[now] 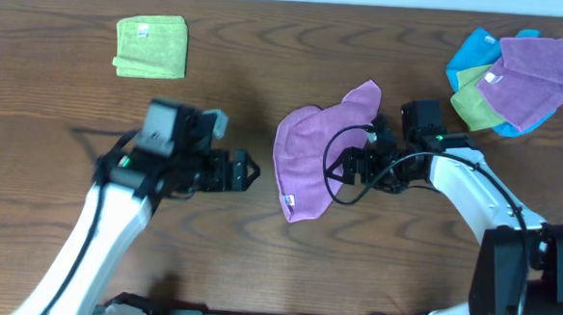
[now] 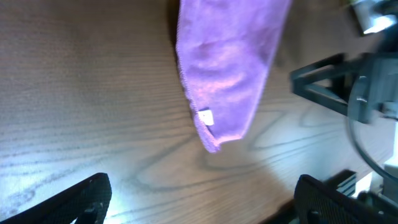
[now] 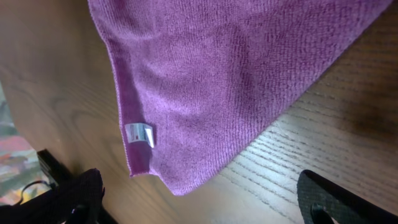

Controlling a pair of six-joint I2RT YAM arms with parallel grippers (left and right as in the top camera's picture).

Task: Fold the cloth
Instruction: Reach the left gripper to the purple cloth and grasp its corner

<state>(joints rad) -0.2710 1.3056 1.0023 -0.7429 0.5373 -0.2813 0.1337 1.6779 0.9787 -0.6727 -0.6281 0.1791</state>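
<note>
Overhead view, wooden table [image 1: 53, 97]. The cloth [image 1: 306, 159], orchid-pink, lies near the table's centre. It is not flat: it is rumpled, with one corner rising toward 1 o'clock and another pointing down toward 6 o'clock. A small white tag [image 3: 138, 134] sits on its hem close to the lower corner.

Left gripper [image 1: 250, 170] is at the cloth's 9 o'clock, near it but apart, pointing toward it. In the left wrist view its fingers [image 2: 93, 193] stand spread wide with only bare wood between them: released.

Right gripper [image 3: 199, 180] is at the cloth's 3 o'clock, over its right edge, with a black cable loop [image 1: 335, 155] lying across the fabric. In the right wrist view its fingers are also spread wide and nothing is pinched between them. The cloth's corner lies just ahead of them.

A lime-green folded cloth [image 1: 150, 46] lies well apart at 10 o'clock. A pile of cloths [image 1: 517, 83], violet over green and blue, lies at 2 o'clock.
</note>
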